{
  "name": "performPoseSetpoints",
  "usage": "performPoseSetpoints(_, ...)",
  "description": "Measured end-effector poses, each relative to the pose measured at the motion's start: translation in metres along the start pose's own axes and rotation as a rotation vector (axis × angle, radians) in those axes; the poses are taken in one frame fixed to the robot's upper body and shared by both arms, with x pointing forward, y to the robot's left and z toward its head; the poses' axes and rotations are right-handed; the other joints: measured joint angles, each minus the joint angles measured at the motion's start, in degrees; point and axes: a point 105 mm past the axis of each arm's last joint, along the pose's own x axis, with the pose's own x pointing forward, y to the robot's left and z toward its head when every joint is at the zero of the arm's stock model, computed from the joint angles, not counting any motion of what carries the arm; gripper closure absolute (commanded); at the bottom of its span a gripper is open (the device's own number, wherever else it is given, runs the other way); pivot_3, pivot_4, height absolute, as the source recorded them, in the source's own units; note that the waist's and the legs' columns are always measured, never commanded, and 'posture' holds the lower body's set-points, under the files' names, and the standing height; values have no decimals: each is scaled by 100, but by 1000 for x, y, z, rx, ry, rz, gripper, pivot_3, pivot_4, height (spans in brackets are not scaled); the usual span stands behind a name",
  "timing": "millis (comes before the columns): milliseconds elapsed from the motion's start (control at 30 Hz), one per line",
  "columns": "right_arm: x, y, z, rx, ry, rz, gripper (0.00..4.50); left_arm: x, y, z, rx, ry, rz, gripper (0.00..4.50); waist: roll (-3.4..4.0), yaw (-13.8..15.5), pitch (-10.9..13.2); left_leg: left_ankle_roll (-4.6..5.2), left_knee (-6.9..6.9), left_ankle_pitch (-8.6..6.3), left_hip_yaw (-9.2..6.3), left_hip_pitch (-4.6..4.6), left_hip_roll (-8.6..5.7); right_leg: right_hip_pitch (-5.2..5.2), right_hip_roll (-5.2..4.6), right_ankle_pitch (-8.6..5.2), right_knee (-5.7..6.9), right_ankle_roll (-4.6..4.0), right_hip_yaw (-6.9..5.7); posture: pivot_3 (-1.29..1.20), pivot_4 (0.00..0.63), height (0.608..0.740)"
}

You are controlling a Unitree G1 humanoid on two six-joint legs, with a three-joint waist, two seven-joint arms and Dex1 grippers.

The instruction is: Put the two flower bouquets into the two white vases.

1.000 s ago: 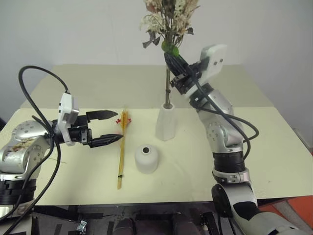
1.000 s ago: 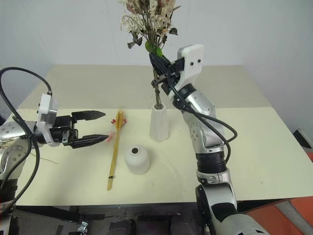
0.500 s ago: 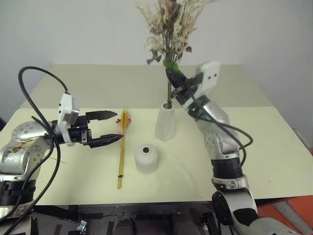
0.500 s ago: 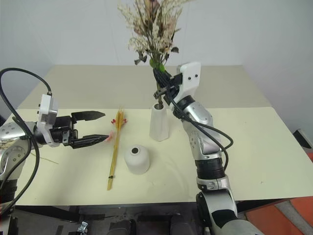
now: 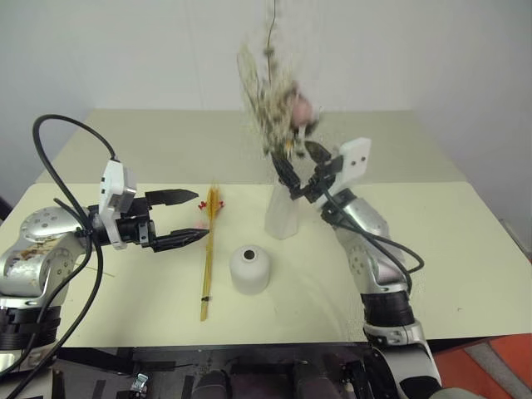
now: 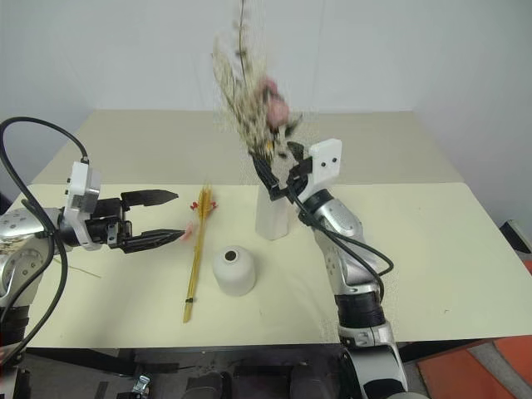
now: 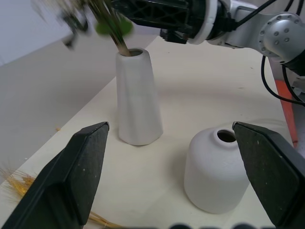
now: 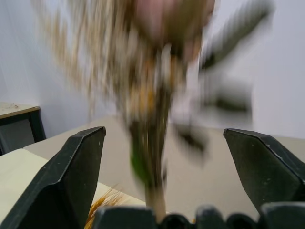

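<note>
Pale cream tabletop (image 5: 465, 249) against a plain white wall, operator; your items on it are listed as follows

Item one: tall tapered matte white ceramic vase (image 5: 283, 209), upright near the middle of the table. You have the bushy bouquet of pale dried sprigs, green leaves and a pink bloom (image 5: 278, 108) standing with its stems in this vase's narrow mouth, the head rising well above it and blurred in every view. In the left wrist view the stems (image 7: 114, 36) enter the mouth at a slant.

Item two: short squat rounded white vase (image 5: 249, 268) with a small top hole, standing just in front of the tall one, apart from it, with nothing in it.

Item three: long thin golden wheat-like bundle with small red and pink flowers (image 5: 207, 249), lying flat on the table to the left of both vases, its flowered end toward the far side. It touches neither vase.

Item four: your right gripper (image 5: 306, 177), raised beside the tall vase's mouth, at the level of the stems. Its two black fingers stand spread wide; in the right wrist view the stems (image 8: 155, 157) run up between them with clear space on each side, so nothing is clamped.

Item five: your left gripper (image 5: 189, 218), hovering level above the table just left of the wheat-like bundle, pointing toward it. Its fingers are parted wide and empty
</note>
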Motion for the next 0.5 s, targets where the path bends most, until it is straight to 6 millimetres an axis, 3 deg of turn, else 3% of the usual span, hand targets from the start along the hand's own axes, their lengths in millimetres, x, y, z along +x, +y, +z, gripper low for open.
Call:
performPoseSetpoints(100,-18,-4,-2,-17,23,-16,40,-3,4,-9,-34,101,55,0,0,6,0,0,0,0,-2,0,0,1,0,-5,0,8,0,0,150,740)
performPoseSetpoints(200,-43,-14,-3,-27,88,-17,40,-5,16,-31,-122,305,181,0,-1,27,1,0,4,0,-1,0,-4,4,-2,-23,2,39,2,0,150,740)
performPoseSetpoints(333,-64,-20,18,-73,149,74,40,6,20,-62,-289,579,269,0,-11,43,7,0,23,0,-5,2,-6,8,-1,-27,11,46,0,0,150,740)
performPoseSetpoints(500,-84,-30,37,-80,279,220,40,26,23,-75,-438,733,329,0,-15,35,11,0,23,1,-8,14,-11,15,0,-27,13,45,3,0,150,740)
